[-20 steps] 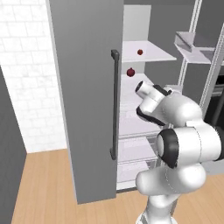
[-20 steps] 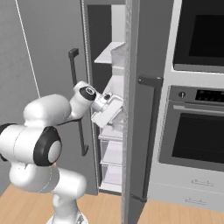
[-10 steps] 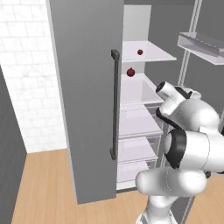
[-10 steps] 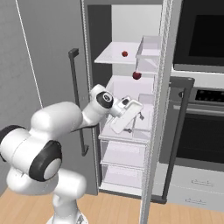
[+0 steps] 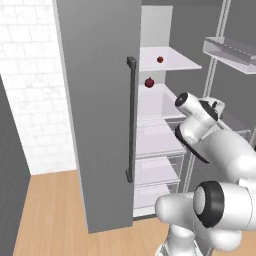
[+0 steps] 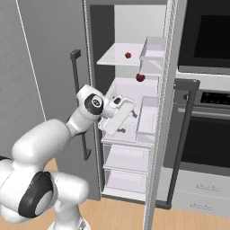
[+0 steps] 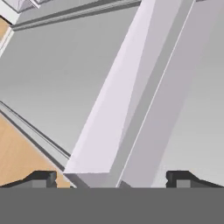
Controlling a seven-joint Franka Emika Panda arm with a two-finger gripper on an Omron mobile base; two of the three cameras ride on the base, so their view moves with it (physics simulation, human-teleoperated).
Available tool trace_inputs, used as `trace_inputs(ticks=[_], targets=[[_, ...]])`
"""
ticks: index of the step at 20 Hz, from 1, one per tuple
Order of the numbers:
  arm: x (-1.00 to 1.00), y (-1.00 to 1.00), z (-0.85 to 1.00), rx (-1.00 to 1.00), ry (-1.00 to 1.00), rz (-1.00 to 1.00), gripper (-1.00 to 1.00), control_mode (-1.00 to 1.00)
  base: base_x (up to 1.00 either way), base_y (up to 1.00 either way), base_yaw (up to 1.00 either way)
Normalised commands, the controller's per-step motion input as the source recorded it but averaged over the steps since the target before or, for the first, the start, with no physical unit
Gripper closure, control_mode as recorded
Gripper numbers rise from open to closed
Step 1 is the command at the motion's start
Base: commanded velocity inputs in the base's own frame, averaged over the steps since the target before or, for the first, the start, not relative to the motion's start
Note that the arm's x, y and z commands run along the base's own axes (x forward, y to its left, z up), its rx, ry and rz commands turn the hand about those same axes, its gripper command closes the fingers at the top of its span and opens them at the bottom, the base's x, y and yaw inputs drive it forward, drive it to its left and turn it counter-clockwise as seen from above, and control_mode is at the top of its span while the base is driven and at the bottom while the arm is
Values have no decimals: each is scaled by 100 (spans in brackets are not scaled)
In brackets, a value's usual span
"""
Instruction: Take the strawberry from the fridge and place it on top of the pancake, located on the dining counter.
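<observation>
Your pincer (image 6: 131, 115) sits in front of the open fridge's shelves, facing the inner side of the right door, with its two tips spread wide and nothing between them, as the hand view shows. The strawberry (image 5: 160, 59) lies above it on the top shelf (image 5: 170, 60), near the middle; in the right base view you find it at (image 6: 128, 55). At the back of the shelf below you see the rounder dark-red fruit (image 5: 149, 82), which is the closer of the two to your hand.

Your main risk is taking the wrong fruit: the round one is nearer and larger, so a lazy reach upward would close on it instead. A second risk is the top shelf itself. Reaching in too low, your wrist could strike its front lip, so you would do better to lift before you reach in. The open right door (image 6: 168, 112) and its bins (image 6: 150, 117) stand just beside your hand, and a wide swing could clip them. The berry is tiny, so a slightly off-centre close may flick it deeper in
</observation>
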Motion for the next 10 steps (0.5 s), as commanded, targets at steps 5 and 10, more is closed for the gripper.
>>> trace_inputs(ticks=[5,10], targets=[[-28,84,24,34,-13,3,-100,-100,0,0,0],[-17,100,0,78,-12,0,-100,-100,0,0,0]])
